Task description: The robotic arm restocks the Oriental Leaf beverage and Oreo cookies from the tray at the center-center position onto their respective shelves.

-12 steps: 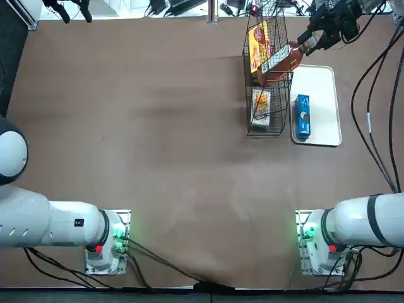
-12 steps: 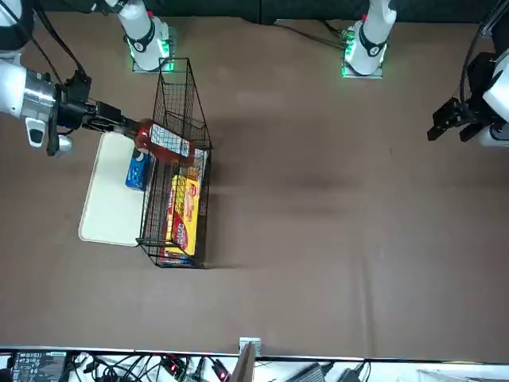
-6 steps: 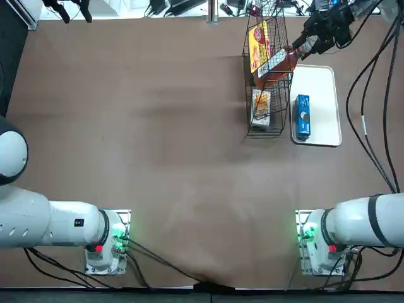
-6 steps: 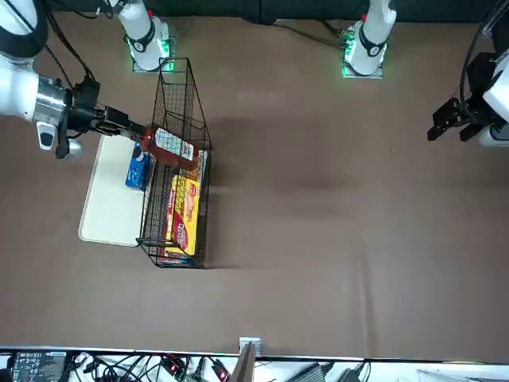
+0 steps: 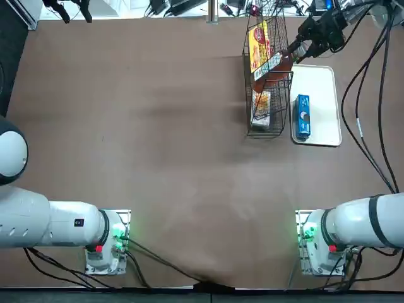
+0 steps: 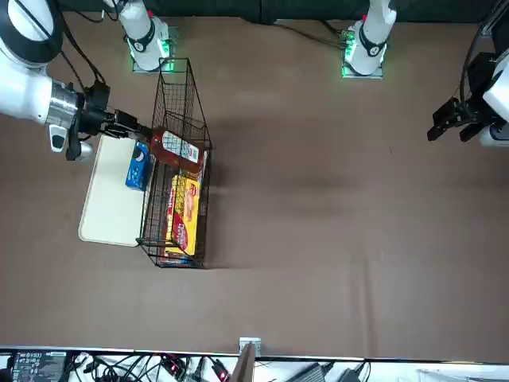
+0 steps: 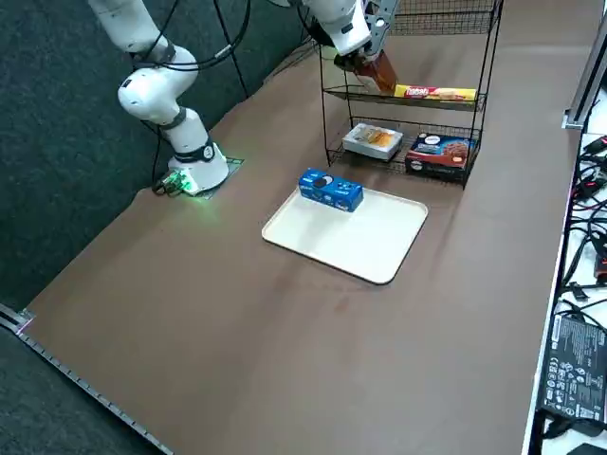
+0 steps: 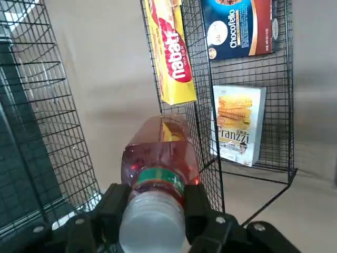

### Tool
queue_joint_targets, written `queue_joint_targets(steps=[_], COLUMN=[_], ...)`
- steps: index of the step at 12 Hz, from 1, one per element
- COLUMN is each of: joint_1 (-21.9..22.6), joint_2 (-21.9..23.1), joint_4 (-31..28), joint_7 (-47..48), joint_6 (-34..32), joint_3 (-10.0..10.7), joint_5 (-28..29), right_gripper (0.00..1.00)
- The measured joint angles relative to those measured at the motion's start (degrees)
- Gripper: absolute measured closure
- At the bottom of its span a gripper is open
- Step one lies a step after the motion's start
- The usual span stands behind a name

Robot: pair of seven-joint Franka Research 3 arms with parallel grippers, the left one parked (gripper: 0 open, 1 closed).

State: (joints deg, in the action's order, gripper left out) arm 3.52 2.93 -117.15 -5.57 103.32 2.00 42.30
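Note:
My right gripper (image 5: pixel 302 46) (image 6: pixel 130 128) is shut on the capped end of the Oriental Leaf beverage (image 5: pixel 271 67) (image 6: pixel 177 148), a clear bottle of reddish-brown liquid. The bottle lies tilted, its base pushed into a middle tier of the black wire shelves (image 5: pixel 265 95) (image 7: pixel 424 90) beside a yellow packet (image 8: pixel 168 52). In the wrist view both fingers (image 8: pixel 114 204) clamp the neck below the white cap (image 8: pixel 151 224). The blue Oreo cookies box (image 5: pixel 303 117) (image 7: pixel 330 189) lies on the white tray (image 5: pixel 323 85) (image 7: pixel 351 242) just beside the rack.
The lowest tier holds a Franzzi box (image 8: pixel 237 124) and a Chocofello box (image 8: pixel 239 26). The right arm's black cables (image 5: pixel 360 120) hang over the table's right side. Brown table top spreads wide on the rack's far side from the tray.
The right gripper has carried the bottle further into the rack, away from the tray, and lowered it a little. The Oreo box and the tray have stayed put.

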Motion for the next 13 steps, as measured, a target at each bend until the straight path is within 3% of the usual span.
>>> queue_joint_targets(steps=[7, 9, 10, 13], joint_1=[1.5, 1.54, 1.56, 1.54], joint_2=[-0.1, -0.12, -0.11, -0.01], joint_4=[-1.57, -1.49, -1.34, -0.76], joint_7=[0.07, 0.06, 0.05, 0.0], joint_6=[2.58, 2.59, 2.59, 2.59], joint_3=[0.0, 0.0, 0.0, 0.14], joint_5=[0.14, 0.73, 1.03, 1.21], right_gripper=[0.42, 0.36, 0.32, 0.01])
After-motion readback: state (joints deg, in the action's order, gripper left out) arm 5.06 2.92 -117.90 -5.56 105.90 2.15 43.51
